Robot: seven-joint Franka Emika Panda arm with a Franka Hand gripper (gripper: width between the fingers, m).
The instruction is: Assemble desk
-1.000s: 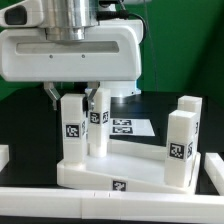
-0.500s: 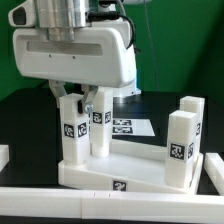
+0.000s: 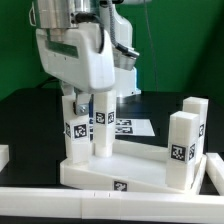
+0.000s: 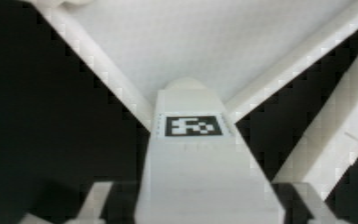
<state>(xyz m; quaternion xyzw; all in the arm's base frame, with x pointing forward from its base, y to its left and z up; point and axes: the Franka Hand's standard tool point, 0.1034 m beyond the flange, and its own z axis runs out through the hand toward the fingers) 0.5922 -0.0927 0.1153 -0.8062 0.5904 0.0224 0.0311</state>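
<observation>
The desk tabletop (image 3: 135, 163) lies upside down with four white square legs standing in its corners. My gripper (image 3: 80, 102) reaches down from above and is shut on the top of the leg (image 3: 74, 135) at the exterior view's left front. In the wrist view this tagged leg (image 4: 194, 125) runs up between my gripper (image 4: 197, 205) jaws, one finger (image 4: 101, 203) on each side, with the tabletop rim (image 4: 105, 50) beyond. A second leg (image 3: 100, 128) stands just behind it. Two more legs (image 3: 180, 148) (image 3: 190, 108) stand on the exterior view's right.
The marker board (image 3: 128, 127) lies flat behind the tabletop. A long white rail (image 3: 90, 205) runs along the front, with rail ends at the exterior view's left (image 3: 3, 154) and right (image 3: 215, 168). The arm's bulky white body (image 3: 80, 50) hangs over the left legs.
My wrist has turned about its upright axis while staying on the left front leg; the wide hand body now shows edge-on. The tabletop and other legs have shifted slightly to the right.
</observation>
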